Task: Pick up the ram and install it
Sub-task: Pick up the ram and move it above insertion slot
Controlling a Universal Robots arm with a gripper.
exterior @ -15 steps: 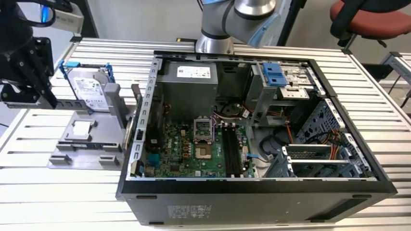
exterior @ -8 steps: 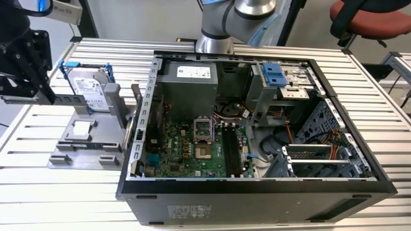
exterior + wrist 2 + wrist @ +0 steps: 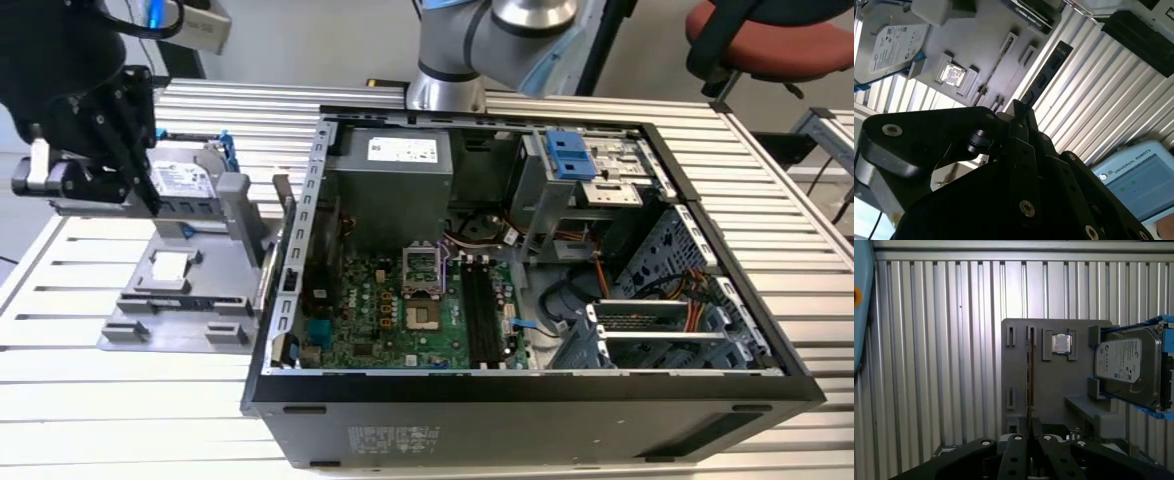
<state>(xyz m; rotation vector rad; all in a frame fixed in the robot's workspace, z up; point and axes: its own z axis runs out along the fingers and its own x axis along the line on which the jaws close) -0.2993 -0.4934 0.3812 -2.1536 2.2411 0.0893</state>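
Gripper [image 3: 1029,429]: in both wrist views its two fingers are pressing together on the middle of the ram [image 3: 1030,375], pinching the board by its flat faces.

Ram: it is showing edge-on in the first wrist view, running along a slot of the grey holder block [image 3: 1054,390]. In the second wrist view it is projecting from the fingertips as a dark stick [image 3: 1048,72]. Whether it is sitting in the slot or hanging clear of it cannot be told.

Holder block: it is also carrying a square processor chip [image 3: 1061,343] and a silver hard drive [image 3: 1126,365] in a blue frame.

Exterior view: the block is lying on the ribbed metal table [image 3: 134,420] at nine o'clock from the open computer case [image 3: 534,410], with the gripper hanging over it at about ten o'clock. Inside the case, the black memory slots [image 3: 483,315] are lying on the green motherboard [image 3: 380,320], well apart from the ram.
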